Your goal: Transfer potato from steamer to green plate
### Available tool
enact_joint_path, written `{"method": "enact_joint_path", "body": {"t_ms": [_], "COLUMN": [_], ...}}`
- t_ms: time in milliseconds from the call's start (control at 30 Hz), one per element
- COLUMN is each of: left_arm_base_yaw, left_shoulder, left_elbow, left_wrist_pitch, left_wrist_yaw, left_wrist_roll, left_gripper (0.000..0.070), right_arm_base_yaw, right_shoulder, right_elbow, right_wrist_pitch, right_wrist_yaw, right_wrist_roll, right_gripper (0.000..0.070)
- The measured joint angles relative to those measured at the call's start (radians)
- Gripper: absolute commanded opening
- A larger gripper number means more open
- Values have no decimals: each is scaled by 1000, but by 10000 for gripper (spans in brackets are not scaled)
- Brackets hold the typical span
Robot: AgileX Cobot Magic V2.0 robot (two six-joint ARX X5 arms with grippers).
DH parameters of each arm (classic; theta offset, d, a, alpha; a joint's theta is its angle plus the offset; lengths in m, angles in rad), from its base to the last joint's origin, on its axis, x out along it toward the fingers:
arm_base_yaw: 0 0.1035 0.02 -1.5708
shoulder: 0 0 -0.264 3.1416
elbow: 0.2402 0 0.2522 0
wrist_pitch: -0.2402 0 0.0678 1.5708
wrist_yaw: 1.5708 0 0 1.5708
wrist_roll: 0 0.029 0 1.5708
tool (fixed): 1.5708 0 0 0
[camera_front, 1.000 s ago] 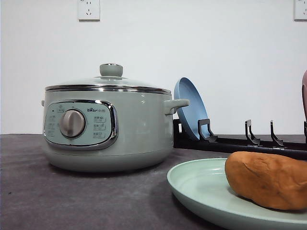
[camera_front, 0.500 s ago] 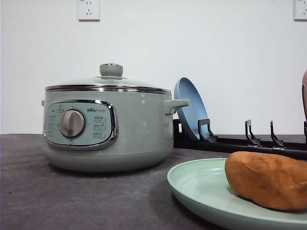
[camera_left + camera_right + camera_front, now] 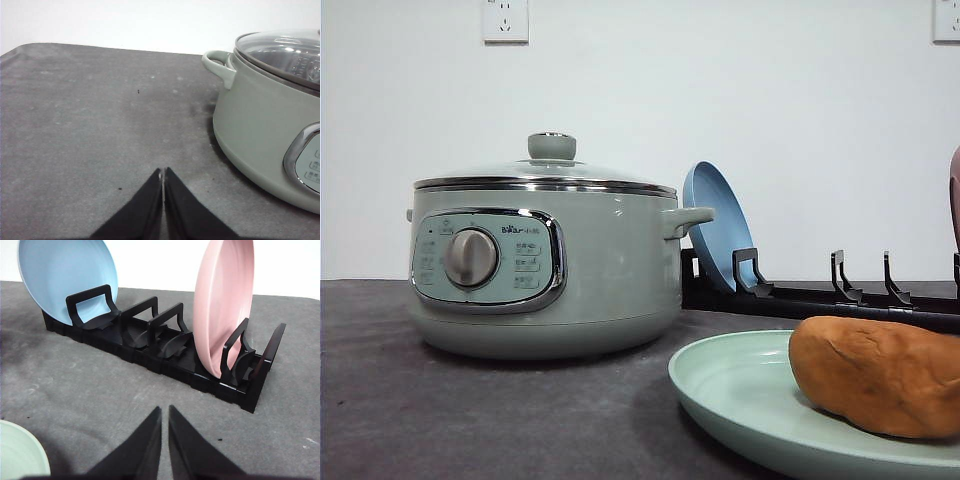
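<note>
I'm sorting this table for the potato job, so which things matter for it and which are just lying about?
Part of the job:
potato, already lying on the green plate
steamer, lid on

Just lying about:
blue plate, standing in the black rack
pink plate, standing in the same rack

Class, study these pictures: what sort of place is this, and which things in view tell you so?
Probably a mock kitchen set up on a test bench, not a real home kitchen. An electric steamer, a black plate rack holding a blue plate and a pink plate, and a potato on a green plate sit on a plain grey mat before a bare white wall.
</note>
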Motion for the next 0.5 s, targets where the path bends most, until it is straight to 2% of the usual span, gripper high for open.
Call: {"method": "enact_joint_path", "body": {"t_ms": [500], "left_arm_base_yaw": [0], "left_shoulder": [0], "left_elbow": [0], "left_wrist_pitch": [0], "left_wrist_yaw": [0], "left_wrist_roll": [0], "left_gripper": [0], "right_arm_base_yaw": [0], "right_shoulder": [0], "right_elbow": [0], "right_wrist_pitch": [0], "right_wrist_yaw": [0], "right_wrist_roll": [0], "right_gripper": [12]}}
